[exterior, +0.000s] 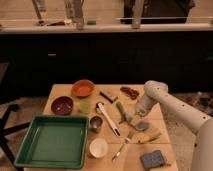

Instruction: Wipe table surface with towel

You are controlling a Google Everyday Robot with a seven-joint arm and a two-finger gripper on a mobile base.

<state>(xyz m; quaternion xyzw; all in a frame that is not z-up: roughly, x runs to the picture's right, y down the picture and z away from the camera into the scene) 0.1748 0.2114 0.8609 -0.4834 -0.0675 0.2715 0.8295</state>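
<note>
The pincer (pixel 138 114) hangs low over the right side of the desk (pixel 60 91); whether its fingers are apart or together I cannot tell. The towel (pixel 152 159), a grey-blue folded cloth, lies near the desk's front right corner, apart from the pincer. A green tray (pixel 52 141) fills the front left corner. No writing is readable on anything.

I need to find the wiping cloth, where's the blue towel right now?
In the camera view, the folded blue towel lies at the table's front right corner, just below the yellow banana. The hand hangs near the banana, apart from the towel.
</note>
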